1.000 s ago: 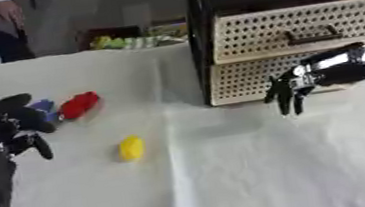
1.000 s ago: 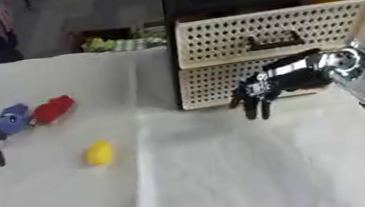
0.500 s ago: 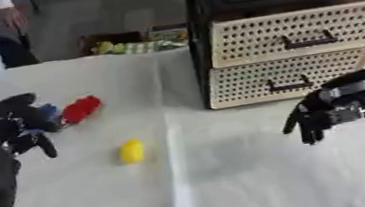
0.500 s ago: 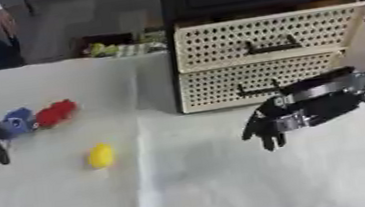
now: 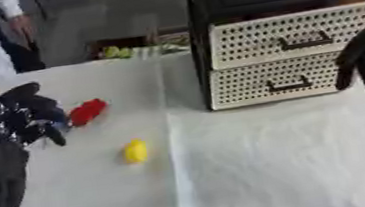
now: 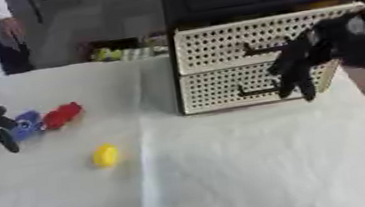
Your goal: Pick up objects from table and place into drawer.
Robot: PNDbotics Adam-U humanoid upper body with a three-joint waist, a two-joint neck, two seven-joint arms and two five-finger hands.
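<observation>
Both drawers are seen closed, with yellow, red and blue objects lying on the cloth; right hand is hung fingers-down, holding nothing, before the drawer fronts, probably for a handle, while left hand is curled empty beside the blue one.

I take the cabinet as my landmark: it stands at the far right of the worktop, two drawers stacked in its front. My right robot hand hangs just before those drawers, fingers pointing down. Well left of the cabinet lie two blocks side by side, my left robot hand just beside them. A rounded piece lies nearer me, left of the cabinet.
</observation>
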